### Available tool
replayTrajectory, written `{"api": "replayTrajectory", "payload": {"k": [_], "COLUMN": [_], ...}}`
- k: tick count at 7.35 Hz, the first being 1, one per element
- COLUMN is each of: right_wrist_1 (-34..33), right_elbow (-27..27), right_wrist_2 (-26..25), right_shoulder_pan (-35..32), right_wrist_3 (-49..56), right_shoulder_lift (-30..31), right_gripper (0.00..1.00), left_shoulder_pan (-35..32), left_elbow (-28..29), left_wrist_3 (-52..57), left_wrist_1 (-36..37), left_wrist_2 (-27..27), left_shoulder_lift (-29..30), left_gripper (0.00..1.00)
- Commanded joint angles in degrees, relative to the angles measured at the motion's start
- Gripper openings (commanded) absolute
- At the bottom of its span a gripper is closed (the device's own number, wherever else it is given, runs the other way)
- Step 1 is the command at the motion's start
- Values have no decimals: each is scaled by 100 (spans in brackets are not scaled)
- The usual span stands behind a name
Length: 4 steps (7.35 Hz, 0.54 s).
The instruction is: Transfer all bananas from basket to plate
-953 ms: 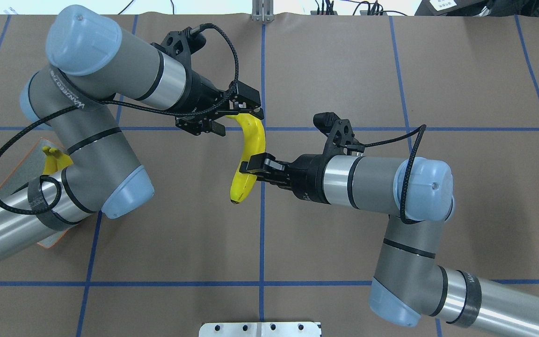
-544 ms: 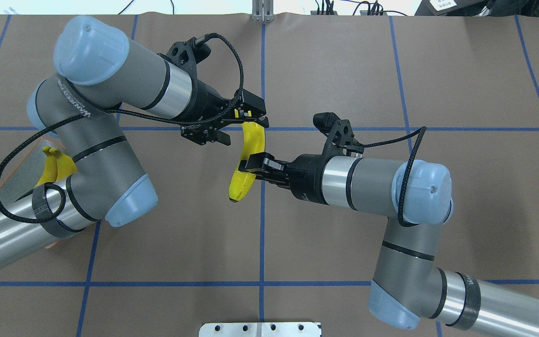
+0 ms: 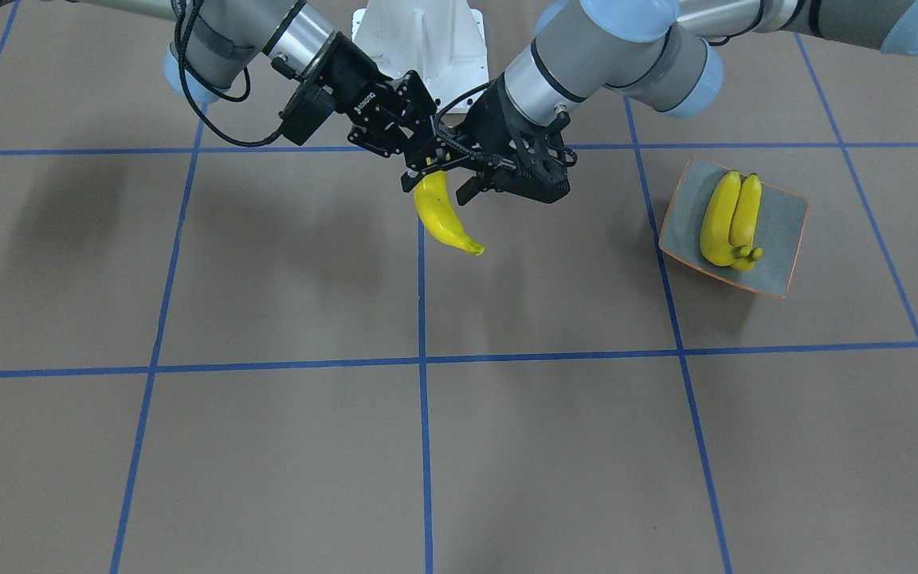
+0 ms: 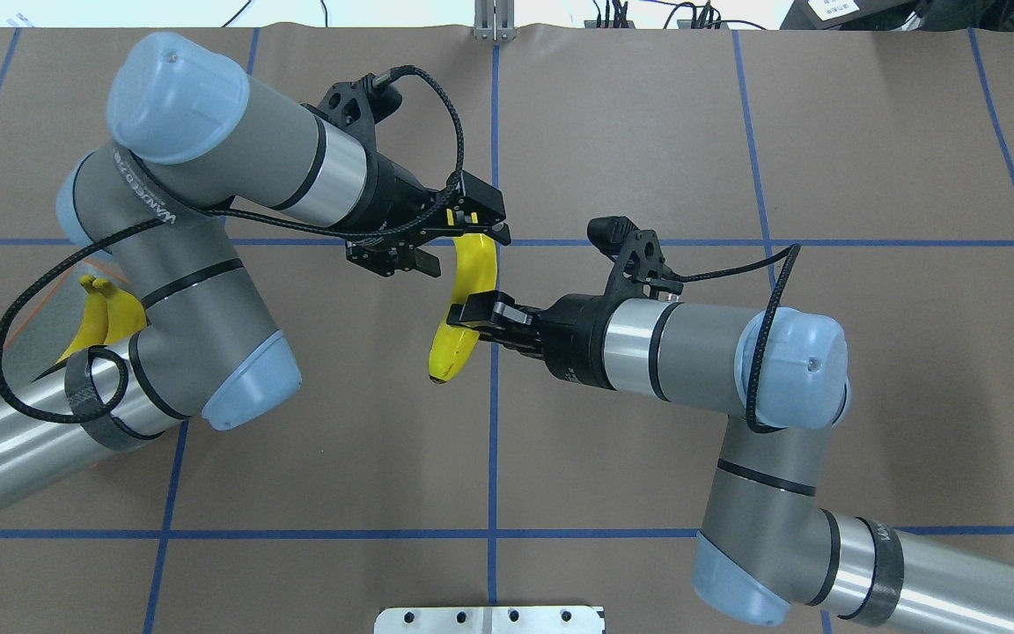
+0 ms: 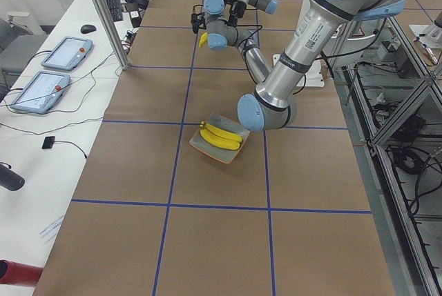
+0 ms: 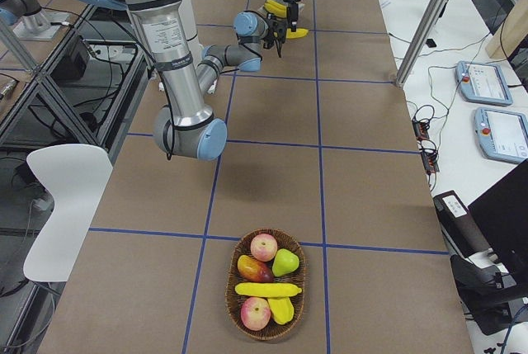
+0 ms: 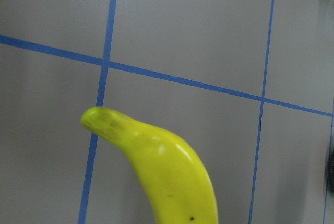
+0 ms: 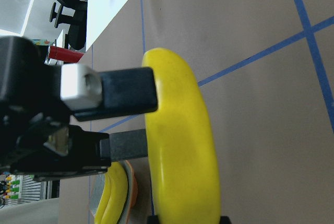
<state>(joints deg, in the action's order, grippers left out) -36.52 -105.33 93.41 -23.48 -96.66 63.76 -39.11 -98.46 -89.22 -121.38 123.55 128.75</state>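
My right gripper (image 4: 465, 313) is shut on the middle of a yellow banana (image 4: 452, 348) and holds it above the table centre. My left gripper (image 4: 456, 243) is open, its fingers on either side of the banana's stem end (image 7: 107, 120). The right wrist view shows the banana (image 8: 180, 145) with my left fingers (image 8: 125, 98) at its side. Two more bananas (image 3: 726, 219) lie on the grey-blue plate (image 3: 786, 239), which my left arm partly hides in the overhead view (image 4: 27, 330). One banana (image 6: 268, 290) lies in the wicker basket (image 6: 233, 276).
The basket also holds apples (image 6: 264, 247) and other fruit, at the table end on my right. The white robot base (image 3: 419, 36) stands behind the grippers. Blue tape lines cross the brown table.
My left gripper has moved closer along the banana's stem end, still open. The right gripper and banana have barely shifted.
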Motion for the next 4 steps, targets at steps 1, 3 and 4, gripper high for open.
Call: {"api": "replayTrajectory", "payload": {"k": [1, 3, 4], "right_wrist_1": [4, 109, 144], "right_elbow": [-22, -22, -31], "right_wrist_2": [2, 10, 10], "right_shoulder_pan": [1, -16, -34], "right_wrist_3": [6, 6, 6], "right_shoulder_lift": [-4, 49, 58], "right_gripper": [0, 100, 100], "left_shoulder_pan": [35, 44, 35], "left_elbow": [-15, -15, -15], "left_wrist_3": [-138, -174, -174], "left_wrist_1": [0, 26, 26], "left_wrist_2": [-7, -7, -7], "left_shoulder_lift": [0, 9, 1], "left_gripper": [0, 0, 0]}}
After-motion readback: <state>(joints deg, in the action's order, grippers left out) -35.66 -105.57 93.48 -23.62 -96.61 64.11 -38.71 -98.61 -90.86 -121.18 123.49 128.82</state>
